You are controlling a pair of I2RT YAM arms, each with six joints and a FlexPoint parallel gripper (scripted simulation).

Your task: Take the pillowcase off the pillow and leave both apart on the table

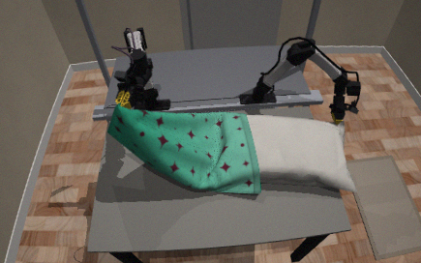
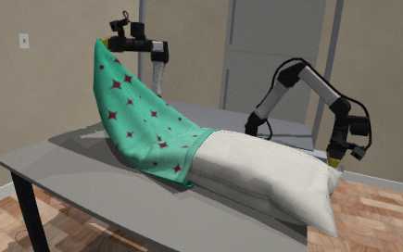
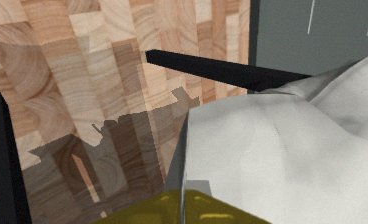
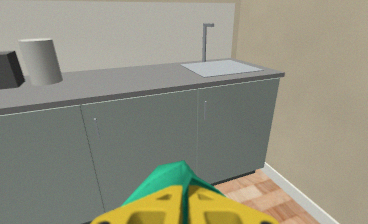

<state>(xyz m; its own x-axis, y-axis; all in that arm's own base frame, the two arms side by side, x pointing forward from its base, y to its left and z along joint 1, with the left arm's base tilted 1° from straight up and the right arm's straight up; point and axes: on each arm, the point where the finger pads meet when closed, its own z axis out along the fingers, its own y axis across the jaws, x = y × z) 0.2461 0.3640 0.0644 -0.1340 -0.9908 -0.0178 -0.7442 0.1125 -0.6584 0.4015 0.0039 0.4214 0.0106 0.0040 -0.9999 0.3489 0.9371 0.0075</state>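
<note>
The green pillowcase (image 1: pixel 182 137) (image 2: pixel 137 127) (image 4: pixel 166 174) with dark red stars still covers one part of the white pillow (image 1: pixel 296 150) (image 2: pixel 256 169) (image 3: pixel 280 150). Its hem lies nearer the pillow's covered end, and most of the pillow is bare. My right gripper (image 1: pixel 121 104) (image 2: pixel 104 44) (image 4: pixel 185 195) is shut on the case's closed-end corner and holds it high above the table, so the case slopes up from the pillow. My left gripper (image 1: pixel 337 119) (image 2: pixel 333 164) (image 3: pixel 182 199) is shut on the pillow's bare-end back corner, low down. How far the pillow reaches inside the case is hidden.
The grey table (image 1: pixel 209 219) (image 2: pixel 94 178) extends in front of the pillow. The pillow's bare end reaches slightly past the table's side edge. A metal rail (image 1: pixel 199 105) runs along the back. A kitchen counter (image 4: pixel 110 89) shows in the right wrist view.
</note>
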